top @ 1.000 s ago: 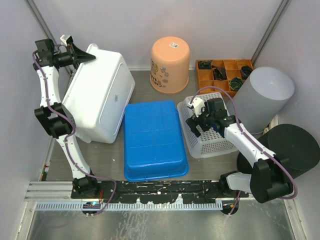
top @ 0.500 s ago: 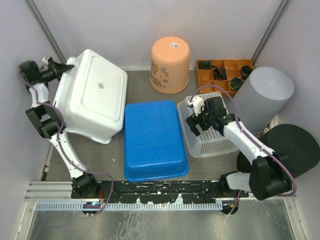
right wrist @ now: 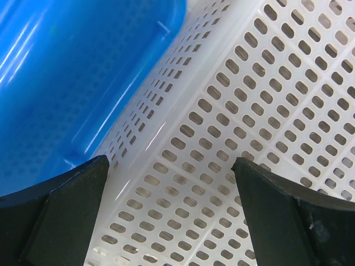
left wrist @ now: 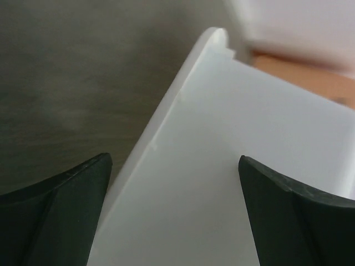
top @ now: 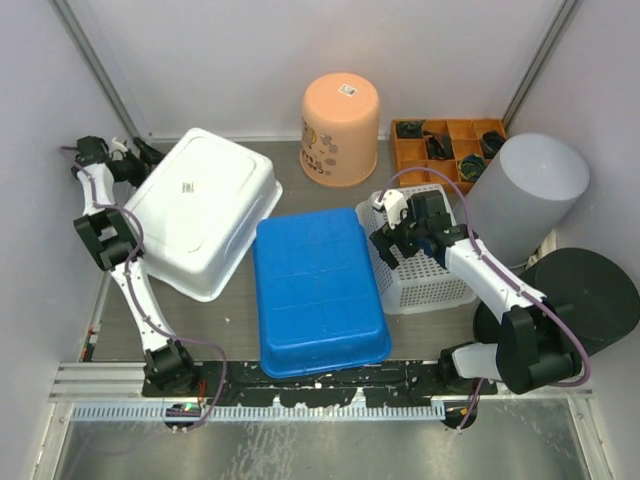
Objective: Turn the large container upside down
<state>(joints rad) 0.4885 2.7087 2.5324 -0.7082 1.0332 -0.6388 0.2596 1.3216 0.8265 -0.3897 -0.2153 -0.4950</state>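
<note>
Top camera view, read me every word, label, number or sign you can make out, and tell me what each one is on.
Nothing can be read.
white container: small sticker on its upturned face, print too small to read.
orange bucket: white sticker on its top face, too small to read.
orange bucket, side: printed pattern, too blurred to tell whether it holds words.
Both wrist views: no text.

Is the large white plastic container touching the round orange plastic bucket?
Apart. The top external view shows a strip of grey table between the large white plastic container and the round orange plastic bucket.
</note>
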